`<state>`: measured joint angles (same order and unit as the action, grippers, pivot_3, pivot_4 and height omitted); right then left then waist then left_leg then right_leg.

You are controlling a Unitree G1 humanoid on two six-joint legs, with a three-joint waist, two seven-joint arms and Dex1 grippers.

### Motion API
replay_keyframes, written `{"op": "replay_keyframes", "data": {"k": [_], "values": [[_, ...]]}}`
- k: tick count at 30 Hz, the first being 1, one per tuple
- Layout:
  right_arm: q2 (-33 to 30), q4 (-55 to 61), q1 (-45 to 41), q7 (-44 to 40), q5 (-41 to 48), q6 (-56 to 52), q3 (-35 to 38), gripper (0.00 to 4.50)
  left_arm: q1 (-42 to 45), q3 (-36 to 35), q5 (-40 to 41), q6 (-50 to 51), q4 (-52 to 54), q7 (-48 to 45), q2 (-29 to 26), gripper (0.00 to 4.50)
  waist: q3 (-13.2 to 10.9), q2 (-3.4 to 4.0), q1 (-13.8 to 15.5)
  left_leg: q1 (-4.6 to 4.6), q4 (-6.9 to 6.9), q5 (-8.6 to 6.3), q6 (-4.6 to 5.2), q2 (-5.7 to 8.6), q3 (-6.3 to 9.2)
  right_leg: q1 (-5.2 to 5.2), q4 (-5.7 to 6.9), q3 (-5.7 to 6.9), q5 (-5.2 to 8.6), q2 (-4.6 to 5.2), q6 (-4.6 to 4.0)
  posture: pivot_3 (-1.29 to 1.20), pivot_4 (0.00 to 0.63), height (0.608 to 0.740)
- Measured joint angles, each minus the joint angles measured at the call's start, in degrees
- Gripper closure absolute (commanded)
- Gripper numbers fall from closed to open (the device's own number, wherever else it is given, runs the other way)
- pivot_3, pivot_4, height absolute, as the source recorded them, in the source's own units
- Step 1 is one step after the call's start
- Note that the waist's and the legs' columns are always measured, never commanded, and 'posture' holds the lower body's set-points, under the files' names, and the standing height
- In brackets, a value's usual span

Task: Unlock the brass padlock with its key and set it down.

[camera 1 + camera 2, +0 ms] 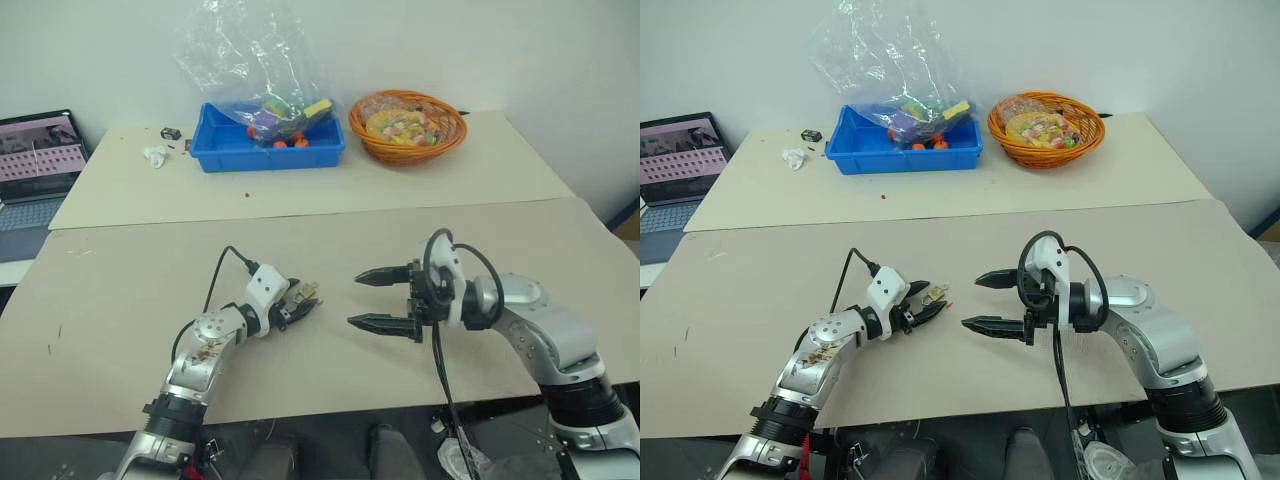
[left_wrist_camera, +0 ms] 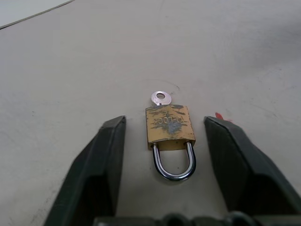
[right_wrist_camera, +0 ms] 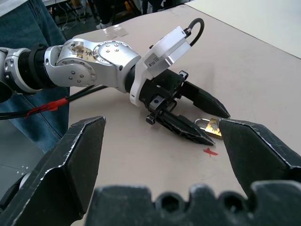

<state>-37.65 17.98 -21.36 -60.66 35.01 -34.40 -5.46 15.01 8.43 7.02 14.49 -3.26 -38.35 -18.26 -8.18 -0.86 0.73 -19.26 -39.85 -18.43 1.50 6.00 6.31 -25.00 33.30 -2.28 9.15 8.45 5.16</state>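
Lower centre of the head views: padlock (image 2: 170,126) lying flat on the beige table (image 1: 330,240), between the fingers of the left gripper (image 1: 303,301) and apart from both.
Padlock body: small brass block, scuffed on its face — judged rigid and light, easily nudged or spun on the smooth board.
Shackle (image 2: 174,164): thin silver U, seated in the body and pointing toward the left wrist camera; looks polished, so likely slippery and a poor place to pinch.
Key (image 2: 160,98): silver bow projecting from the end opposite the shackle — already inserted, as far as can be seen.
Left gripper state: partly open, one finger on each side of the lock, neither touching it; nothing held.
Right gripper (image 1: 995,302) state: spread wide and empty, just right of the lock in the head views, tips aimed toward the left gripper.
Suggested hold: left fingers across the two flat narrow sides of the body, clear of key and shackle — this should leave the key bow free for the right gripper.
Risk: so small a part may tip or skid out as the fingers close; slow, centred closing advised.
Red mark (image 3: 210,151): small spot on the table beside the lock.
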Motion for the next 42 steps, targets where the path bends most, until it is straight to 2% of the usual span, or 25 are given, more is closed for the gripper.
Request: {"op": "replay_keyframes", "data": {"k": [2,14,18,21,24,30,35,42], "values": [[0.0,0.0,-0.1,0.0,0.0,0.0,0.0,0.0,0.2,-0.2,0.1,0.6,0.1,0.0,-0.1,3.67,0.0,0.0,0.0,0.0,0.0,0.0,0.0,0.0,0.0,0.0,0.0,0.0,0.0,0.0,0.0,0.0,0.15,0.74],[0.4,-0.5,-1.0,1.2,-0.5,0.0,-0.2,0.0,-0.6,0.1,-1.3,1.2,2.8,1.3,-2.0,3.69,0.0,-0.02,-0.4,-0.04,0.02,0.0,-0.01,-0.03,-0.02,-0.08,0.0,0.0,-0.01,-0.02,-0.01,0.0,0.15,0.74],[0.6,-1.0,-1.5,2.3,-1.1,0.0,-0.3,0.0,-2.7,0.3,-9.6,-10.5,6.8,3.3,-9.5,3.69,-0.1,-0.11,-0.6,-0.13,0.1,0.04,-0.1,-0.12,-0.08,-0.27,-0.03,0.0,-0.03,-0.06,-0.05,0.0,0.15,0.74],[1.6,-2.6,-2.6,3.8,-1.1,-0.7,-0.4,0.0,-3.4,-0.4,-20.0,-28.8,12.0,6.7,-18.7,3.69,-0.2,-0.18,-0.3,-0.24,0.11,0.02,-0.09,-0.13,-0.1,-0.32,-0.19,-0.01,-0.07,-0.04,-0.11,0.0,0.15,0.74],[1.9,-5.9,-3.9,3.9,-1.7,-1.2,-0.8,0.0,-5.6,-1.8,-24.0,-39.0,14.5,9.3,-21.8,3.69,-0.2,-0.16,-0.1,-0.3,0.11,-0.04,0.01,-0.11,-0.15,-0.35,-0.23,0.01,-0.06,-0.03,-0.1,0.0,0.15,0.74],[3.2,-11.8,-10.7,2.2,0.9,-5.4,0.2,0.0,-7.2,-3.1,-25.5,-45.0,15.0,12.0,-22.1,3.69,-0.2,-0.16,-0.1,-1.0,0.04,0.05,-0.12,-0.1,-0.2,-1.17,-0.1,0.04,-0.12,-0.04,-0.16,0.0,0.15,0.74],[3.8,-12.9,-14.5,-0.9,2.6,-8.1,0.3,0.0,-6.1,-3.1,-27.9,-47.2,15.0,13.7,-21.6,3.69,-0.2,-0.16,-0.2,-1.02,0.04,0.03,-0.09,-0.09,-0.23,-1.17,-0.12,0.1,-0.12,-0.05,-0.16,0.0,0.15,0.74],[6.7,-17.5,-18.1,-3.0,1.3,-10.8,-3.8,0.0,-4.8,-3.0,-30.0,-49.1,14.9,14.9,-20.7,3.69,-0.2,-0.16,-0.7,-1.03,0.01,0.03,-0.09,-0.08,-0.26,-1.2,-0.1,0.12,-0.12,-0.05,-0.17,0.0,0.15,0.74]]}}
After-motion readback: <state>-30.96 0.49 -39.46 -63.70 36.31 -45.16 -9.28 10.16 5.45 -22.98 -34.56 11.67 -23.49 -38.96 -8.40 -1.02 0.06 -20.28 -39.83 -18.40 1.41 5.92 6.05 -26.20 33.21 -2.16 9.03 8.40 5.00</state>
